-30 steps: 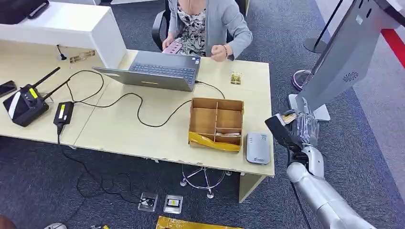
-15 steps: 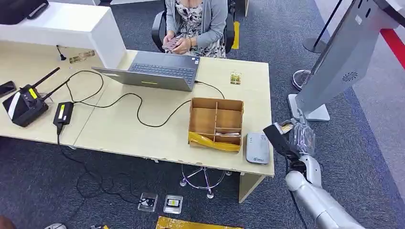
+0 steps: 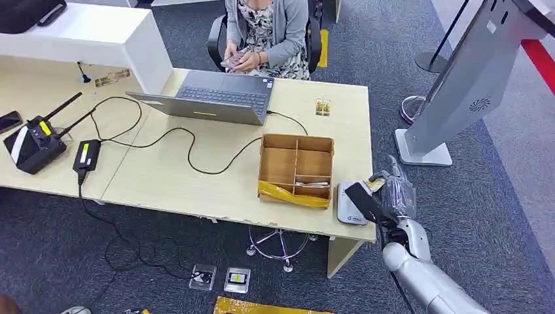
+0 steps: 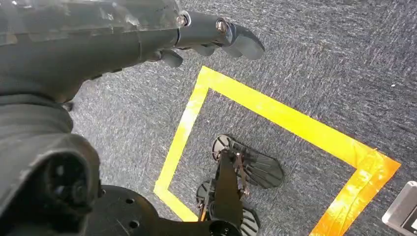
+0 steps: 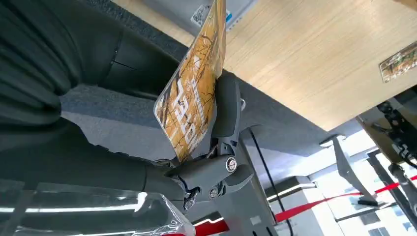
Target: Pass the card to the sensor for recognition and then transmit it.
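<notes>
My right hand (image 3: 387,198) pinches a yellow patterned card (image 5: 195,93) between thumb and fingers at the desk's front right corner. In the head view the card (image 3: 377,184) shows as a small yellow edge above the hand. The black wrist-camera mount reaches over the grey sensor (image 3: 345,207), a flat pad lying on the desk (image 3: 196,176) beside the cardboard box. The right wrist view has the card's far end pointing at the sensor (image 5: 172,7); I cannot tell whether they touch. My left hand (image 4: 147,34) hangs above the carpet, its fingers (image 4: 238,40) extended and holding nothing.
A divided cardboard box (image 3: 296,169) stands left of the sensor. A laptop (image 3: 213,98) with a black cable lies further back, and a person (image 3: 268,26) sits behind it holding a pink item. A grey kiosk stand (image 3: 458,85) rises to the right of the desk.
My right hand has carried the card left and toward the desk, from beside the corner to the sensor's right edge. The person has drawn both hands back to the lap.
</notes>
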Available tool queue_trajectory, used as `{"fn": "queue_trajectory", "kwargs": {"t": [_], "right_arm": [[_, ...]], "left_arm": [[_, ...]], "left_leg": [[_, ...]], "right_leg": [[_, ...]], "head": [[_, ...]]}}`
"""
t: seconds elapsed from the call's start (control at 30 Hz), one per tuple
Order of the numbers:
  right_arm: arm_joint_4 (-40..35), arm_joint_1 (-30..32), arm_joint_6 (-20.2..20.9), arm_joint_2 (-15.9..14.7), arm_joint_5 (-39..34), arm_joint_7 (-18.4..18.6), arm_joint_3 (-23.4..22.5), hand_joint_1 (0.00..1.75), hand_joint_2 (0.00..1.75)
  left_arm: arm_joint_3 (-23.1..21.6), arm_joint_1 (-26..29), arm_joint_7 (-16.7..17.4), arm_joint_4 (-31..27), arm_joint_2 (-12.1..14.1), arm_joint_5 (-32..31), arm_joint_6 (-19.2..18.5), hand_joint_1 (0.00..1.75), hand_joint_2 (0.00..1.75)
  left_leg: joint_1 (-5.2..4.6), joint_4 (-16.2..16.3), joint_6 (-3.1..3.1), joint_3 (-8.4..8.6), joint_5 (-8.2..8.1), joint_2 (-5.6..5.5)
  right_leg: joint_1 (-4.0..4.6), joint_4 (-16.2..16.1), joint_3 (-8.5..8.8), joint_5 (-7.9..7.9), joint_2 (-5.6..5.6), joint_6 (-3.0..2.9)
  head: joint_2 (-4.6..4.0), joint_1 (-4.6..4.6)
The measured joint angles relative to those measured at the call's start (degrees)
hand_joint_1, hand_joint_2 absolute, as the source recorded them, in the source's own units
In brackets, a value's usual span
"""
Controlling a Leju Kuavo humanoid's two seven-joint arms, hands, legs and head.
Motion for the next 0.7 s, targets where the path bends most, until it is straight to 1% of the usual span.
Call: {"fn": "queue_trajectory", "kwargs": {"t": [0.2,0.27,0.3,0.33,0.47,0.7], "right_arm": [[0.0,0.02,0.0,0.02,-0.06,0.02,0.17,1.75,1.75],[0.0,0.18,-0.04,0.07,-0.59,0.13,1.05,1.75,1.75],[0.0,0.44,-0.07,0.15,-1.01,0.61,1.35,1.75,1.75],[0.02,1.01,-0.07,0.04,-2.27,2.1,2.45,1.75,1.75],[0.33,1.15,-0.09,-0.46,-3.83,2.91,2.95,1.75,1.75],[1.25,1.17,-0.22,-1.16,-6.6,2.65,3.6,1.75,1.75]], "left_arm": [[-0.08,0.0,0.02,0.0,0.0,0.0,0.02,0.0,0.0],[-0.42,0.0,0.37,0.0,0.02,-0.18,0.11,0.0,0.0],[-0.5,0.0,0.59,0.0,0.02,-0.42,0.11,0.0,0.0],[-0.76,0.0,0.57,0.0,0.13,-0.74,-0.07,0.0,0.0],[-0.79,0.01,0.57,0.0,0.15,-0.92,-0.04,0.0,0.0],[-0.79,-0.01,0.55,0.0,0.17,-0.94,0.13,0.0,0.0]], "left_leg": [[0.0,0.0,0.0,0.0,0.0,0.0],[0.0,0.0,0.0,0.0,0.0,0.0],[0.0,0.0,0.0,0.0,0.0,0.0],[0.0,0.0,0.0,0.01,0.0,0.01],[0.0,0.0,0.0,0.01,0.0,0.01],[0.0,0.0,0.0,0.07,0.0,0.03]], "right_leg": [[0.0,0.0,0.0,0.0,0.0,0.0],[0.0,0.0,0.0,0.0,0.0,0.0],[0.0,0.0,0.0,0.0,0.0,0.0],[0.0,0.0,-0.02,0.0,0.01,0.0],[0.0,0.0,-0.02,0.0,0.02,0.0],[0.0,-0.01,0.02,0.0,0.03,0.0]], "head": [[0.0,-0.02],[0.0,0.0],[0.0,0.0],[0.0,0.0],[0.0,-0.02],[0.0,-0.02]]}}
